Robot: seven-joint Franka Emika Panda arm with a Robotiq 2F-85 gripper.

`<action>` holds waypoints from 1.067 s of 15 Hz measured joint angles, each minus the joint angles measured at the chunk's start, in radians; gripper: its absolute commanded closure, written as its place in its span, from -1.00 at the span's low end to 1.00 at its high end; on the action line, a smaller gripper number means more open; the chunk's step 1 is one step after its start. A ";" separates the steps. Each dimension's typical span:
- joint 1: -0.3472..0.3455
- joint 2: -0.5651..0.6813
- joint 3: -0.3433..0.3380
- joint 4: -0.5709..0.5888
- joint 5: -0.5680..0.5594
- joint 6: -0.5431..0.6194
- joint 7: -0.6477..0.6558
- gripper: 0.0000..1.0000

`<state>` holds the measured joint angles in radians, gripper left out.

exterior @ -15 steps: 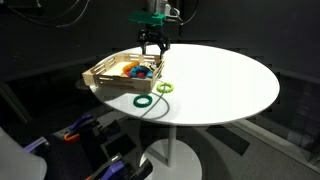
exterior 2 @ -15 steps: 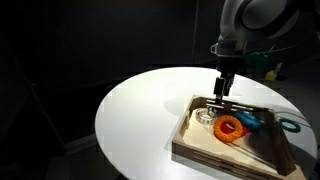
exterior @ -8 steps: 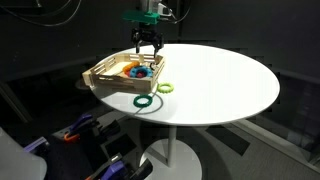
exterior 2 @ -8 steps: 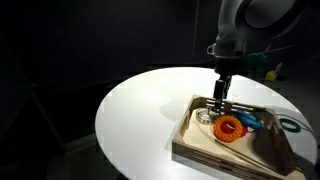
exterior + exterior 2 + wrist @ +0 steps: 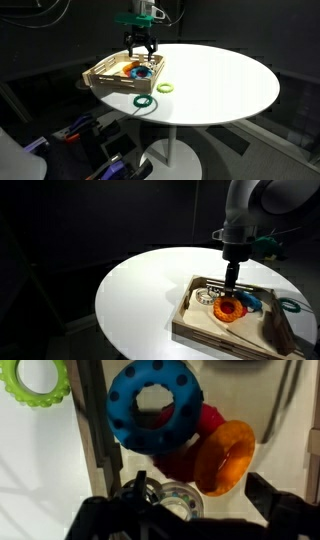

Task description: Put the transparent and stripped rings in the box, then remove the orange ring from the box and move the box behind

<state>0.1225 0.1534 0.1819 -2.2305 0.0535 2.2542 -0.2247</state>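
The wooden box [image 5: 100, 78] [image 5: 215, 332] sits at the table's edge. In it lie the orange ring [image 5: 230, 308] [image 5: 226, 456], a blue ring [image 5: 155, 405] [image 5: 251, 300], and the transparent ring [image 5: 177, 500] [image 5: 206, 296]. A black-and-white striped ring [image 5: 133, 487] lies against the transparent one. My gripper [image 5: 141, 57] [image 5: 231, 283] [image 5: 190, 522] hangs open just above the box, over the orange and transparent rings, holding nothing. Its dark fingers [image 5: 285, 510] frame the bottom of the wrist view.
A yellow-green ring [image 5: 165, 88] [image 5: 35, 380] and a dark green ring [image 5: 143, 100] [image 5: 291, 305] lie on the white round table [image 5: 230, 80] just outside the box. Something red [image 5: 180, 460] lies under the blue and orange rings. The box wall [image 5: 92, 420] stands between the rings and the yellow-green ring.
The open gripper has shifted sideways over the box and come closer to the orange ring. The rings and the box have not moved.
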 measured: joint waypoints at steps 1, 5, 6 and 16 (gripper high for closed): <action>0.003 -0.001 0.002 -0.008 0.000 0.005 -0.004 -1.00; 0.024 -0.001 0.010 -0.027 0.000 0.025 -0.011 -0.43; 0.029 -0.001 0.012 -0.027 0.000 0.027 -0.012 -0.33; 0.040 0.000 0.019 -0.028 0.000 0.032 -0.018 0.10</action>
<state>0.1628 0.1531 0.2011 -2.2586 0.0535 2.2867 -0.2426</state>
